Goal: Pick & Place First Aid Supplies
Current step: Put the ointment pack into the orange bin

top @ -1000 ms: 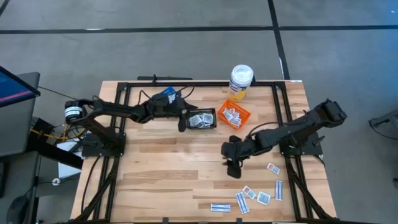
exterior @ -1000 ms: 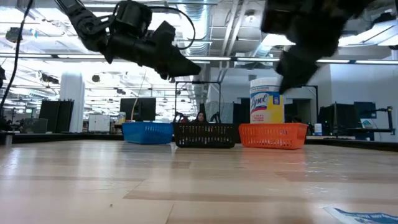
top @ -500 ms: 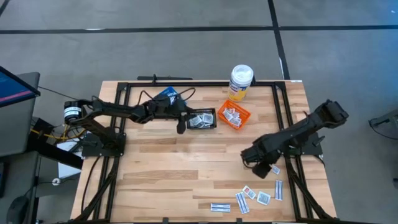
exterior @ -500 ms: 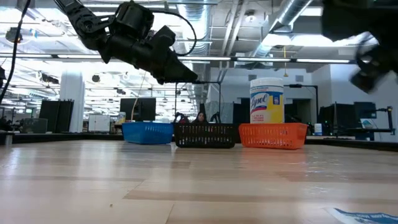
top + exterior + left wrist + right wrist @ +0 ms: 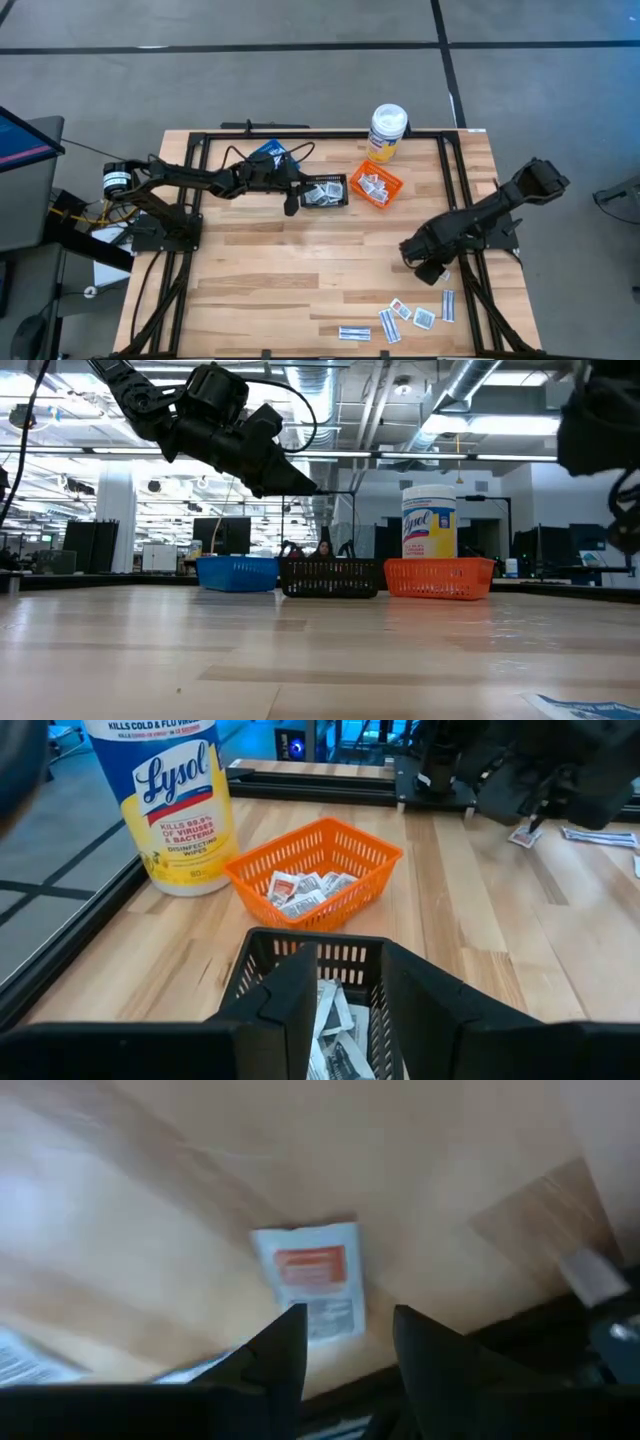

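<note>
Packets lie in three places on the desk point(image 5: 260, 285): a loose cluster point(image 5: 412, 315) near the front right edge, some in the black basket point(image 5: 325, 191), some in the orange basket point(image 5: 376, 185). One square packet point(image 5: 315, 1292) with a red-orange mark lies flat on the wood just ahead of the right hand point(image 5: 345, 1342), whose fingers stand spread with nothing between them; this hand hangs low over the right side of the desk, beside the loose cluster. The left hand point(image 5: 345, 1010) hovers at the black basket's near rim, fingers apart and empty, packets visible in the basket through the gap. A Lysol bottle point(image 5: 387, 131) stands behind the orange basket. A blue basket point(image 5: 237, 572) sits left of the black one.
</note>
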Robot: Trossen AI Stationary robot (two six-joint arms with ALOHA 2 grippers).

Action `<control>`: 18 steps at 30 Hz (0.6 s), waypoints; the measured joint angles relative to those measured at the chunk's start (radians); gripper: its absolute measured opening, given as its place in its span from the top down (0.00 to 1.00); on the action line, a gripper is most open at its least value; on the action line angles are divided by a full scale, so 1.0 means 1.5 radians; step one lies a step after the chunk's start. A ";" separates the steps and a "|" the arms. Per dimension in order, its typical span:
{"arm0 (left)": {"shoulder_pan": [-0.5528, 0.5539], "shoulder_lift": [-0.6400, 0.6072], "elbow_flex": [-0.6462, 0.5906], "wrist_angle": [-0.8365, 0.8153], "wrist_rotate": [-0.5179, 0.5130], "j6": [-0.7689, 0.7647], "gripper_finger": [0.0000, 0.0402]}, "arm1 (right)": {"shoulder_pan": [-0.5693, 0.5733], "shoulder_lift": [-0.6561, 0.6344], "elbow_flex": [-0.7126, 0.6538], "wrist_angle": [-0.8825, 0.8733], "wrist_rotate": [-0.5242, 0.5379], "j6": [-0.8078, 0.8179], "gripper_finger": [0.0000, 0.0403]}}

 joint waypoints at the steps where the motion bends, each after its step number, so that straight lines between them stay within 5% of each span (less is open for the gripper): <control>1: 0.000 0.000 0.000 0.000 0.000 0.000 0.71 | 0.000 0.002 -0.011 0.012 0.000 0.003 0.64; 9: 0.000 0.000 0.000 0.000 0.000 -0.003 0.71 | 0.000 0.008 -0.046 0.059 -0.022 0.010 0.69; 18: 0.000 0.000 0.000 0.000 0.000 -0.003 0.71 | 0.000 0.008 -0.046 0.069 -0.022 0.029 0.97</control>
